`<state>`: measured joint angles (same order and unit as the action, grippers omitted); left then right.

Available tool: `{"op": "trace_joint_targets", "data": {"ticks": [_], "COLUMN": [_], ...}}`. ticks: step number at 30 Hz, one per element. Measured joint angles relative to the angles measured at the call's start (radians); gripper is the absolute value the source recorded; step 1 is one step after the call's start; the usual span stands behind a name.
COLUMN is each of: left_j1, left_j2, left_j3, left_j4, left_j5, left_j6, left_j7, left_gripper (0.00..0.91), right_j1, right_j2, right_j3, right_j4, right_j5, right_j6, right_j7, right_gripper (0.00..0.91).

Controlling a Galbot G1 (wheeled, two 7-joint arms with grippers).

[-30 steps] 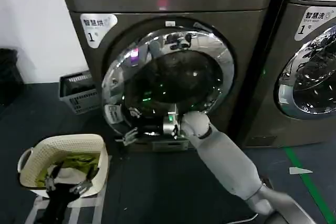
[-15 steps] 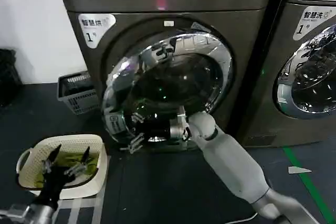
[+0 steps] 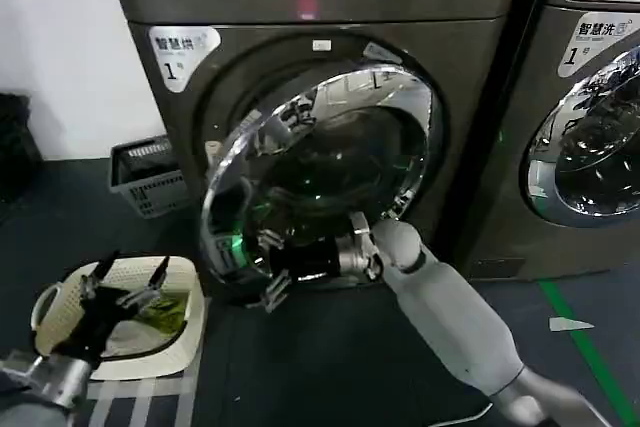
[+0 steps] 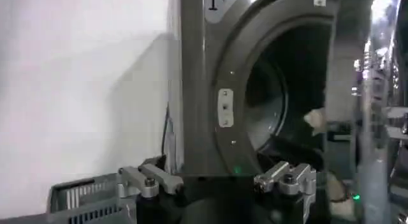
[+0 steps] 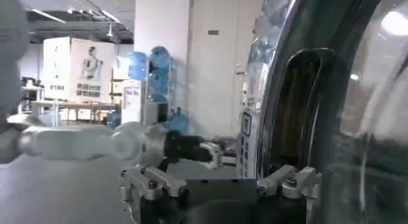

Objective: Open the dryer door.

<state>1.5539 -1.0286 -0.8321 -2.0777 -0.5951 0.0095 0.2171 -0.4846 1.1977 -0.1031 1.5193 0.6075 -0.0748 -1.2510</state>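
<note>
The dryer door (image 3: 330, 157), a chrome ring around dark glass, stands partly swung out from the bronze-grey dryer (image 3: 300, 7); its left edge is clear of the front. My right gripper (image 3: 270, 269) is at the door's lower left rim, fingers spread open. In the right wrist view the door's rim (image 5: 306, 85) rises just beside my right gripper (image 5: 220, 184). My left gripper (image 3: 120, 282) hovers open over the laundry basket, holding nothing. The left wrist view looks past my left gripper (image 4: 217, 180) into the dark drum opening (image 4: 280, 110), with the door's edge (image 4: 366, 117) beside it.
A white laundry basket (image 3: 185, 272) with clothes sits on the floor at the lower left. A grey crate (image 3: 145, 177) stands against the wall beside the dryer. The neighbouring machine's chrome-ringed door (image 3: 590, 147) is shut on the right. Green floor tape (image 3: 585, 347) runs there.
The door has swung further out from the dryer, with my right gripper moving along at its lower rim. My left gripper has risen and shifted over the basket.
</note>
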Motion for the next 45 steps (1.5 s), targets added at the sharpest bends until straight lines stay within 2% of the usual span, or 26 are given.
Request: {"op": "trace_joint_targets", "data": {"ticks": [13,25,45], "left_j1": [-0.098,-0.175,-0.346], "left_j2": [0.116,0.232,0.329], "left_j3": [0.053,0.115,0.288], "left_j4": [0.069,0.123,0.163], "left_j5": [-0.170,-0.204,-0.261], "left_j6": [0.002,0.014,0.001], "left_j7": [0.027,0.073,0.096], "left_gripper": [0.907,0.907,0.907], "right_j1": [-0.025,-0.065,-0.143], "right_j2": [-0.060,-0.095,-0.149], "right_j3": [0.021,0.056,0.096], "right_j4": [0.028,0.041,0.090], "right_j5": [0.008,-0.001,-0.004], "right_j6": [0.003,0.004,0.057], "right_j7": [-0.143,-0.212,-0.211], "right_gripper": [0.907,0.907,0.907]}}
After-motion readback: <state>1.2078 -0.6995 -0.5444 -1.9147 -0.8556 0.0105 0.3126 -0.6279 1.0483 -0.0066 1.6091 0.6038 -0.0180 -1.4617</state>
